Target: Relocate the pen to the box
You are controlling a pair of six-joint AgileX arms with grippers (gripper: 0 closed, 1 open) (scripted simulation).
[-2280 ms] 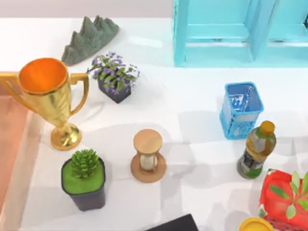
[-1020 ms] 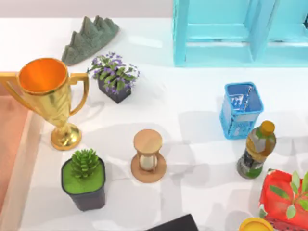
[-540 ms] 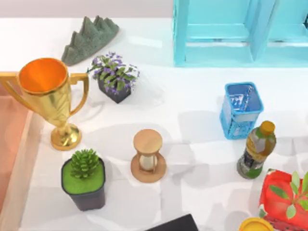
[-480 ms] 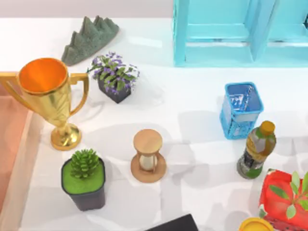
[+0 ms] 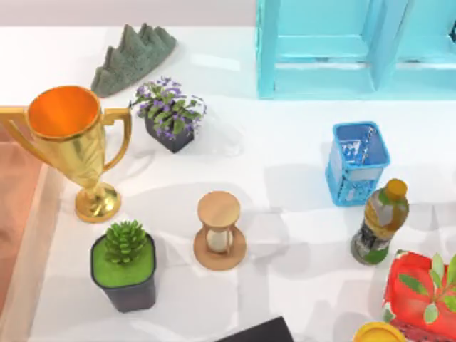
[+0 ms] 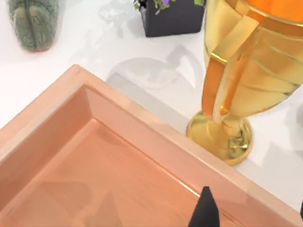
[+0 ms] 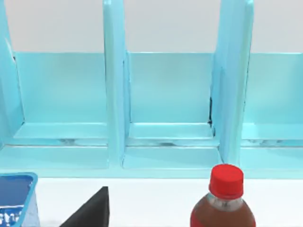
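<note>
The box (image 5: 16,214) is a shallow salmon-orange tray with a pale rim at the table's left edge, and its bare floor (image 6: 94,179) shows in the left wrist view. My left gripper (image 6: 253,215) hangs open over the box's inside with nothing between its fingers. One dark fingertip (image 6: 203,210) points at the floor near the rim beside the trophy. I cannot make out the pen. A thin pale line leans inside the blue mesh basket (image 5: 358,162). Part of my right gripper (image 7: 93,212) faces the turquoise shelf.
A gold trophy (image 5: 71,142) stands right beside the box rim. Behind it are a purple flower pot (image 5: 171,117) and a green mountain figure (image 5: 132,57). A succulent (image 5: 125,265), hourglass (image 5: 219,229), tea bottle (image 5: 380,222), turquoise shelf (image 5: 335,46) and red-capped cola bottle (image 7: 223,201) crowd the table.
None of the table's objects has moved. The shading over the box at the left edge has grown slightly darker.
</note>
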